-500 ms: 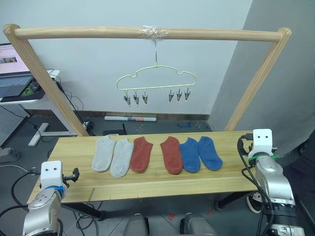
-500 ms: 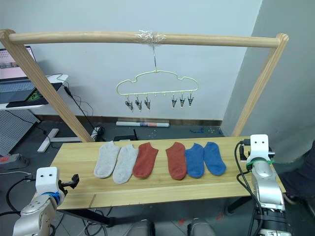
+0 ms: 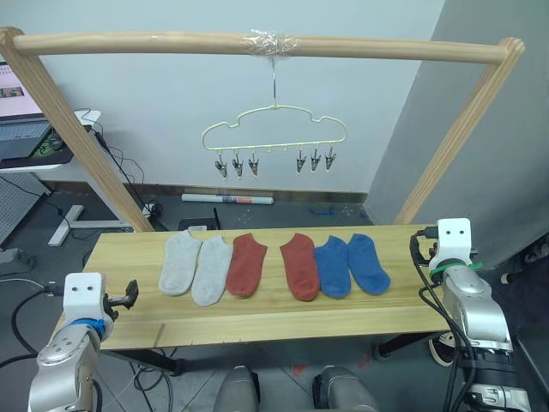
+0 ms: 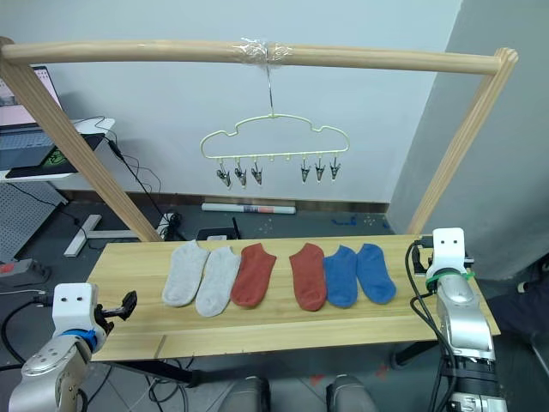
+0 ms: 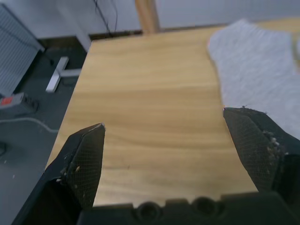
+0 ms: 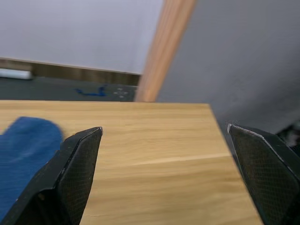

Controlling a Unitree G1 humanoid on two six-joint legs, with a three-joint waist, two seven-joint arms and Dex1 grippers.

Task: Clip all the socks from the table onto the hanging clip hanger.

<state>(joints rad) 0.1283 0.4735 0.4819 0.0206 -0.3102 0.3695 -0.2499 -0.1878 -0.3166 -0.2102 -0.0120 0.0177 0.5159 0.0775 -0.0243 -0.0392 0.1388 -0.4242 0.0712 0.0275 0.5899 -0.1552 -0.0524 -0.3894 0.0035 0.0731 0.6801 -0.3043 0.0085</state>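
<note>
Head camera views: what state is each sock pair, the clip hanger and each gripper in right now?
Grey socks: flat on the table, unclipped.
Rust red socks: flat on the table, unclipped.
Blue socks: flat on the table, unclipped.
Clip hanger: hanging from the wooden pole, all six clips bare.
Left gripper: open, holding nothing.
Right gripper: open, holding nothing.

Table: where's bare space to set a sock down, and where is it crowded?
The table has bare planks along the near edge in front of the socks, at the left end beyond the light grey sock, and at the right end beyond the blue sock. The middle is crowded; a narrow gap splits the red socks.
</note>
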